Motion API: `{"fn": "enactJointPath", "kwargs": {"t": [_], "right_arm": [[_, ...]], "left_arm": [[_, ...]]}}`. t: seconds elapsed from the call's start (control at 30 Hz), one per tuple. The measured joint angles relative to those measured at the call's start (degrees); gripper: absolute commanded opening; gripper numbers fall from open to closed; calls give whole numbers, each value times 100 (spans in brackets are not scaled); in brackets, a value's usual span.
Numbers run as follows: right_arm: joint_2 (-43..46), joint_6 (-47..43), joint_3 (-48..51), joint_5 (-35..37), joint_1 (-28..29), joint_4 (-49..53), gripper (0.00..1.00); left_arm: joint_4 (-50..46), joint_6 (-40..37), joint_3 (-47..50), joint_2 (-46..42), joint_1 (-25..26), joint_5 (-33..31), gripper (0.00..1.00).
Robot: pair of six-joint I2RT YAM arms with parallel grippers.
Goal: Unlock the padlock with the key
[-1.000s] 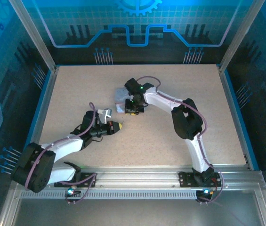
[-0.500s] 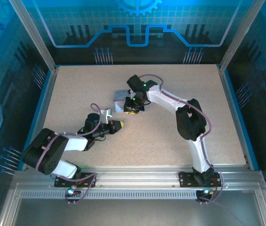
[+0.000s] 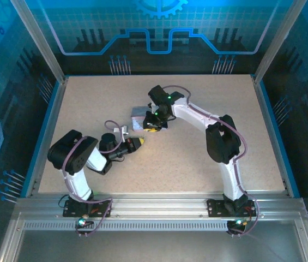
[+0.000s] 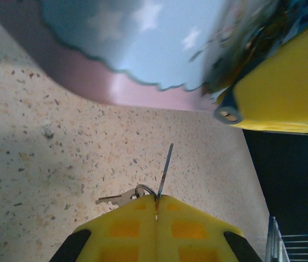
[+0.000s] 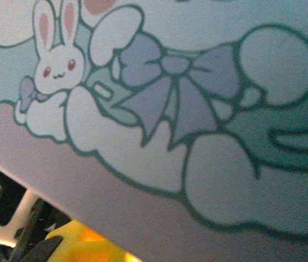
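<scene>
- Yellow fingers of your left gripper (image 4: 156,199) are pressed together on the key (image 4: 167,164), whose thin blade points at the pale blue tin (image 4: 143,43), not touching it.
- A second key (image 4: 114,200) on its ring shows beside those fingers, over the speckled table (image 4: 39,164).
- Your right gripper (image 3: 152,126) is against the tin; you cannot tell its grip.

The thin key (image 4: 165,166) is grey metal, the yellow gripper fingers (image 4: 126,229) smooth plastic, the speckled beige tabletop (image 4: 44,164) matt, the pale blue cartoon tin (image 4: 143,33) smooth and faintly glossy.
</scene>
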State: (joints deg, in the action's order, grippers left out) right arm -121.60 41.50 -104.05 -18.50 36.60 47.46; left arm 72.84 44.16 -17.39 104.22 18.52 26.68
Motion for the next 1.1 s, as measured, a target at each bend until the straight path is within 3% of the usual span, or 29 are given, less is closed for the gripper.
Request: {"fn": "enactJointPath", "kwargs": {"t": [1.1], "right_arm": [[37, 7, -9, 2, -2, 55, 13]], "left_arm": [[553, 531, -20, -160, -87, 535, 0]]}}
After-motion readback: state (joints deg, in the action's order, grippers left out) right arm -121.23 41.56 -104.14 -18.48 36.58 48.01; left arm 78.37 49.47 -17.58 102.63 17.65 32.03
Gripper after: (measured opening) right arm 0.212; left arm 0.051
